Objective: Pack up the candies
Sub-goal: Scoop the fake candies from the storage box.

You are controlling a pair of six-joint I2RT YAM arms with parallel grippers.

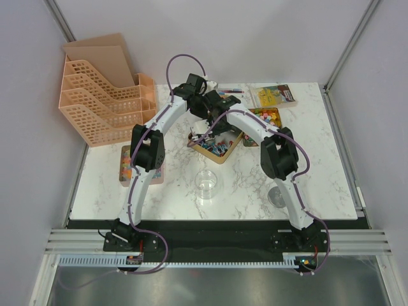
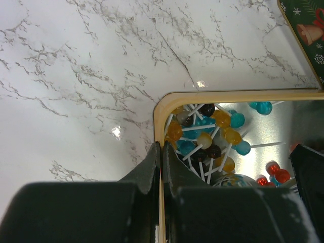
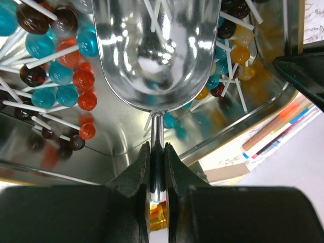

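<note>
The candies (image 3: 66, 76) are small blue, orange, brown and yellow balls on white sticks, heaped in a shiny metal tin (image 1: 217, 150) with a gold rim (image 2: 228, 96). They also show in the left wrist view (image 2: 202, 136). My left gripper (image 2: 162, 152) is shut on the tin's rim near a corner, one finger inside and one outside. My right gripper (image 3: 157, 149) is shut on the handle of a metal scoop (image 3: 157, 50), whose bowl lies over the candies inside the tin. Both grippers meet over the tin (image 1: 213, 131) at the table's middle back.
A clear cup (image 1: 206, 185) stands in front of the tin, and another clear piece (image 1: 278, 194) sits near the right arm. Orange file racks (image 1: 105, 95) stand back left. Small trays of sweets (image 1: 131, 162) (image 1: 264, 118), a card (image 1: 273, 95) and pens (image 3: 283, 126) lie around.
</note>
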